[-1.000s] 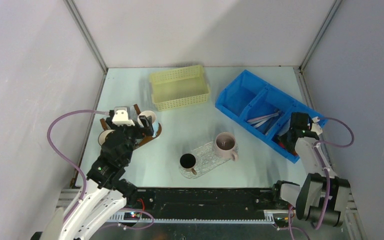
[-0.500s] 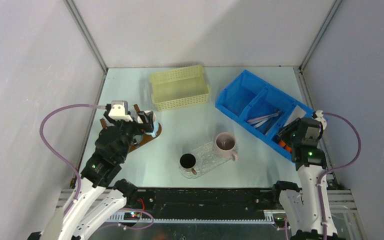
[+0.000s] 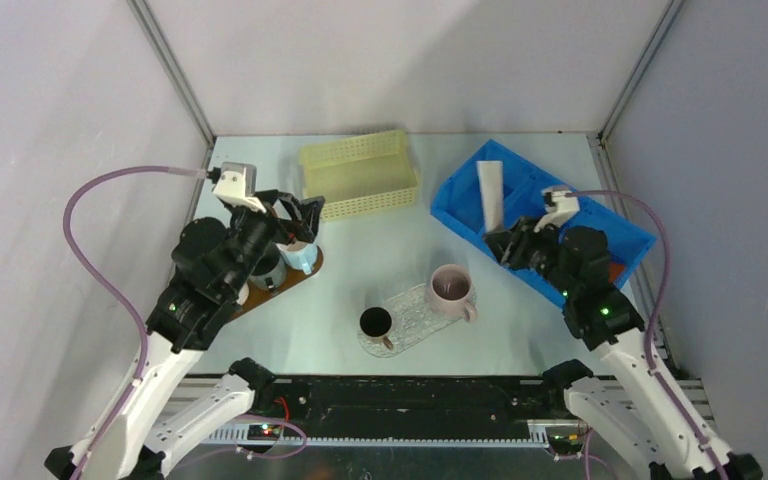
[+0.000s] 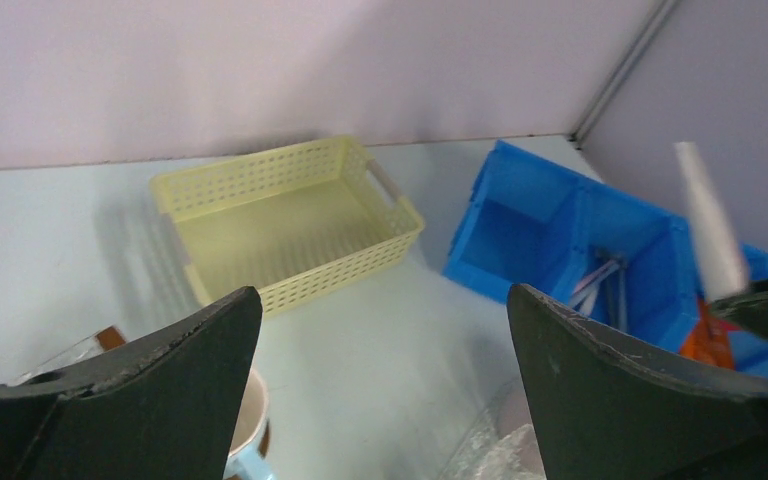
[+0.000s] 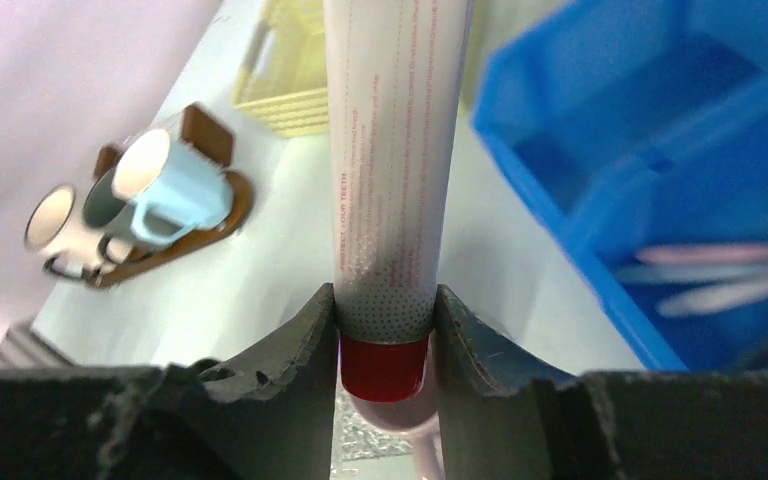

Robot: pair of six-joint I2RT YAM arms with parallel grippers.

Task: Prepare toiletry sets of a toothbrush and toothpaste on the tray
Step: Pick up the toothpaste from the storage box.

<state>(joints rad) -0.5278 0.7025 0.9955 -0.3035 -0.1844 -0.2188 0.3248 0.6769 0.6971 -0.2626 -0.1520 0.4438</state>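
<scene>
A white toothpaste tube (image 5: 395, 150) with a red cap stands upright between the fingers of my right gripper (image 5: 385, 300), which is shut on it just above the cap. From above, this tube (image 3: 489, 195) rises over the blue bin's left end, and the right gripper (image 3: 505, 243) is beside the bin's near wall. Pale toothbrushes (image 4: 600, 280) and an orange tube (image 4: 705, 340) lie in the bin. The clear tray (image 3: 415, 318) carries a pink mug (image 3: 450, 288) and a black mug (image 3: 375, 322). My left gripper (image 3: 298, 218) hangs open and empty above a light blue mug (image 3: 300, 257).
A yellow perforated basket (image 3: 360, 175) sits at the back centre. The blue bin (image 3: 465, 200) lies at the back right. A brown wooden stand (image 3: 295, 275) at the left holds several mugs under the left arm. Enclosure walls close in on three sides.
My right arm has lifted the white tube out of the bin's right end and swung left and toward the back. The left arm has risen and shifted slightly toward the back.
</scene>
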